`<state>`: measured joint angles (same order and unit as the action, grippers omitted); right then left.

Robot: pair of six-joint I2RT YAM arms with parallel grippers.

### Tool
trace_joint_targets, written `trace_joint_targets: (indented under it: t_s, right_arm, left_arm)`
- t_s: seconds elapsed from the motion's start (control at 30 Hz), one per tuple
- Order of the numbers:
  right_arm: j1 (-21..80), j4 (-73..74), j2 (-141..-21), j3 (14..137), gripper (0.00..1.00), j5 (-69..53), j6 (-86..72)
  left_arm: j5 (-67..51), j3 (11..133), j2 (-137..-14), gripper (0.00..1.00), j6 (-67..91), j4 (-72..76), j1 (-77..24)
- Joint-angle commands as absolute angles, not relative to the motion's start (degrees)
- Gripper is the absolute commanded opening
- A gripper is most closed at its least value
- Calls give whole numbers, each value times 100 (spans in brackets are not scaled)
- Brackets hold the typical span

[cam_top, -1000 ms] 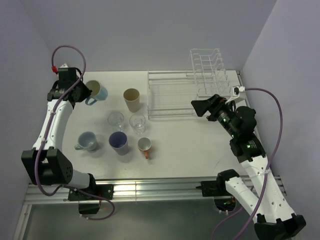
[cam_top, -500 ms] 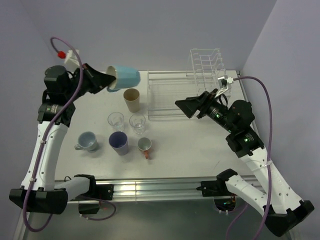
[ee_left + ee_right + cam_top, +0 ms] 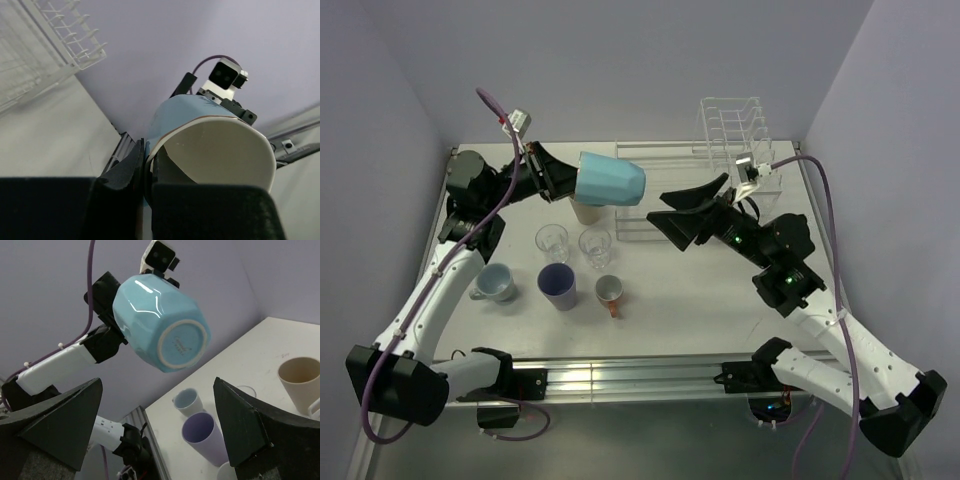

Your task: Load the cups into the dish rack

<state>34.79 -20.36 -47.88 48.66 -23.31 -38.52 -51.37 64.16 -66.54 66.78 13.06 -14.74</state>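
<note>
Enclosure: pale lilac walls around a white table.

Item in handling: the light blue cup is at upper centre of the overhead view. It is off the table and lies on its side in the air. Its mouth points toward the left gripper and its base toward the right of the frame. It hangs in front of the tan cup and partly hides it. The right gripper sits just right of the cup's base, apart from it. In the right wrist view the base faces the camera, high in the frame and clear of both fingers.

Surface: the dish rack occupies the upper right of the table, with its upright dividers at the far right. To its left, two clear glasses stand side by side at centre. Below them stand the grey-blue mug, the purple cup and the orange-handled mug, in a row from left to right.

Grippers: the left is closed nearly to its limit, pinching the light blue cup's wall at the rim. The left wrist view shows one finger outside the cup and one inside the mouth. The right stands at full spread, holding and touching nothing.
</note>
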Motion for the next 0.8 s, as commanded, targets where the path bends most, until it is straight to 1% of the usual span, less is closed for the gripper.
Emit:
trace_joint_targets:
  t_s: [0.0,0.13,0.23,0.43,0.77]
  right_arm:
    - [3682,-2768,-4886,4773,100,-2215,-3551]
    - [3919,-2926,-4922,4737,100,-1970,-3297]
    - [4130,-2988,-4983,4711,100,-1636,-3095]
    - [4315,-3375,-5106,4614,100,-1477,-2980]
    - [4605,-3507,-5414,4825,100,-1381,-2883]
  left_arm:
    - [-5563,6407,-6688,0,7594,2900,-1547]
    - [-5642,6372,-6811,0,7865,3058,-1669]
    - [-5678,6241,-6882,0,8120,3541,-1757]
    - [-5678,6056,-7066,0,8420,4007,-1959]
    - [-5590,6073,-7233,0,8358,4017,-2276]
